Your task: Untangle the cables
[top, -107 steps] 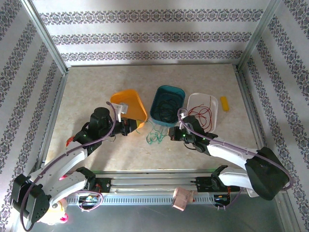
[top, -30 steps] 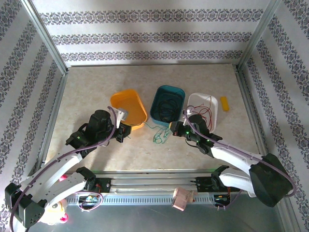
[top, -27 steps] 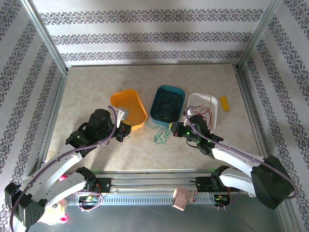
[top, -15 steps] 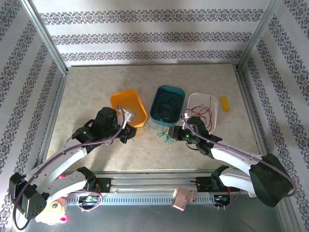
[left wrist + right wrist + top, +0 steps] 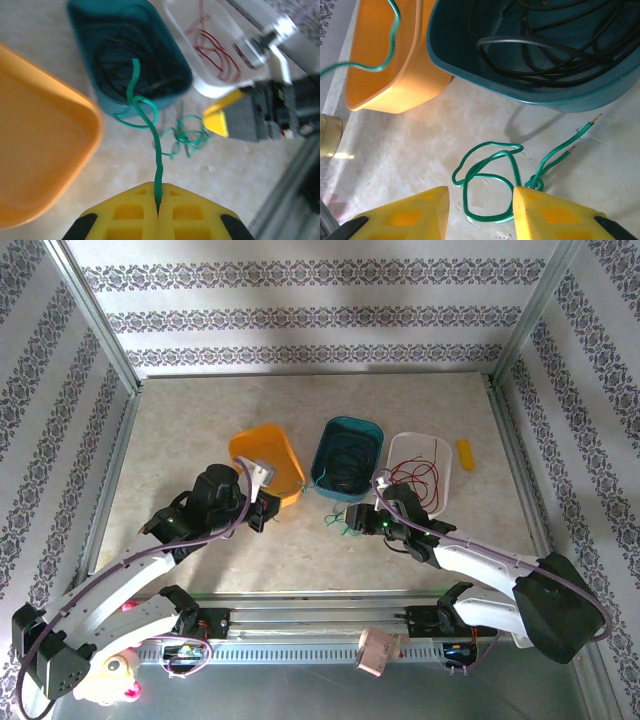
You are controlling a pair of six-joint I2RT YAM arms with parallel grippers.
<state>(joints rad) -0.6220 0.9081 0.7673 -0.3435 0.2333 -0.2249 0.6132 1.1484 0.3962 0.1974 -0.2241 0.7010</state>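
On the desk (image 5: 200, 420) stand an orange bin (image 5: 35, 125), a teal bin (image 5: 560, 97) holding black cables (image 5: 560, 55), and a white tray (image 5: 447, 472) holding red cables (image 5: 212, 47). The right gripper (image 5: 481, 200) has its jaws parted short of the green tangle (image 5: 189, 134). The left gripper (image 5: 158, 192) has its jaws closed on one green cable (image 5: 158, 160).

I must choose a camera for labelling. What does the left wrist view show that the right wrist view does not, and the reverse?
Left wrist: the white tray with red cables, and the left gripper shut on a green cable. Right wrist: the green tangle's bare wire ends, and the right gripper open, that tangle beyond its fingertips. Both: orange bin, teal bin with black cables, tangle, held cable.
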